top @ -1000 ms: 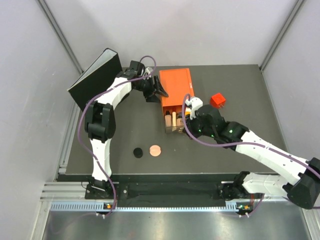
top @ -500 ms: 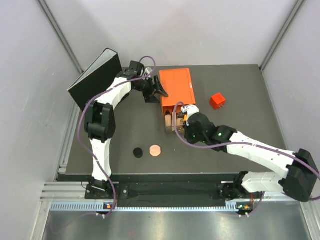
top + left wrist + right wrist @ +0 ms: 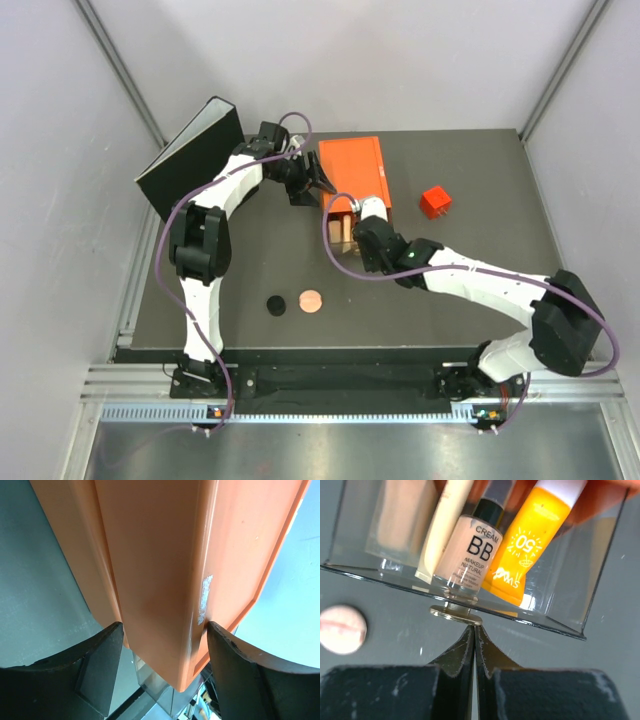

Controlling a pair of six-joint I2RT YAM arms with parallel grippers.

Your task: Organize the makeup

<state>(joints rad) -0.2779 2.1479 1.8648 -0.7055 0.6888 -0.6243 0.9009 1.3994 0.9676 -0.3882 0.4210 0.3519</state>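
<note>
The orange box (image 3: pixel 355 168) lies at the back of the table, with a clear drawer (image 3: pixel 341 231) sticking out of its near end. My left gripper (image 3: pixel 314 184) is part open around the box's left corner (image 3: pixel 165 580), one finger against each side. In the drawer stand a BB cream bottle (image 3: pixel 469 555), an orange-yellow tube (image 3: pixel 527 550), a slim beige tube (image 3: pixel 444 530) and a second tan bottle (image 3: pixel 395 520). My right gripper (image 3: pixel 474 628) is shut, its tips touching the drawer's small metal knob (image 3: pixel 456 613). A black disc (image 3: pixel 276 305) and a pinkish-copper disc (image 3: pixel 311 300) lie loose on the table.
A small red cube (image 3: pixel 435 201) sits right of the orange box. A big black folder-like case (image 3: pixel 190 155) leans at the back left, beside the left arm. Grey walls close in the dark table (image 3: pixel 470 290) on three sides.
My right arm has swung left and away from its base to the drawer's front, and the drawer sticks out less than before. The left arm and the two discs have not moved.
</note>
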